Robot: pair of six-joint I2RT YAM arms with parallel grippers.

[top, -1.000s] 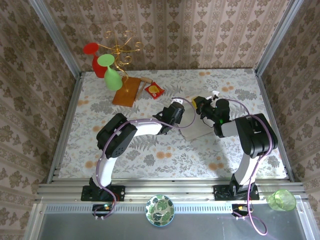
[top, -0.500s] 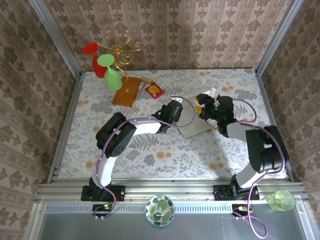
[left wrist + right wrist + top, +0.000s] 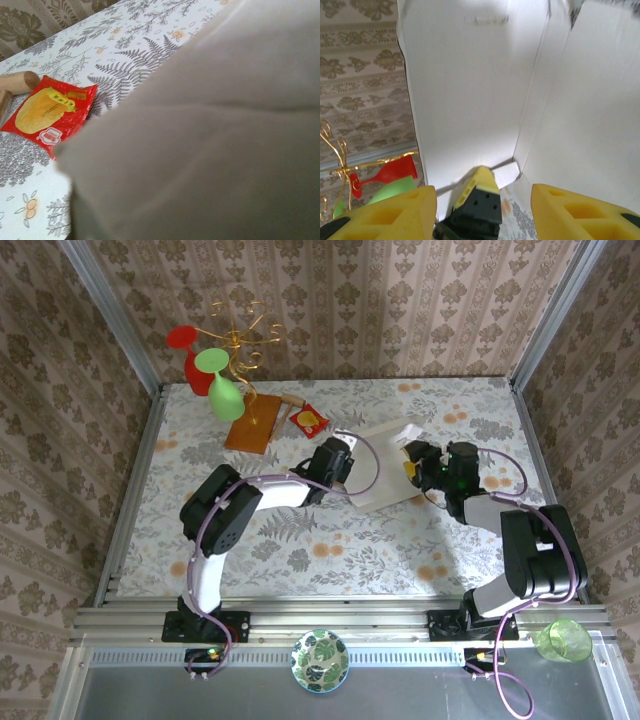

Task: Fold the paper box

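Observation:
The off-white paper box stands partly raised at mid-table, its panels and creases open toward my right arm. My left gripper is at the box's left edge, shut on the cardboard. That cardboard lies blurred right against the left wrist camera and hides the fingers. In the right wrist view the box's inner panels rise ahead, with a yellow-tipped black finger of the left gripper at the panel's lower edge. My right gripper sits just right of the box, open, with nothing between its yellow fingers.
A red snack packet and a brown wooden board lie behind and left of the box. Red and green glasses hang on a gold stand at the back left. A green cup and a bowl sit off the table's near edge.
My right gripper has opened and drawn back to the right of the box. The left gripper has shifted left and back with the box, which now shows more of its panels.

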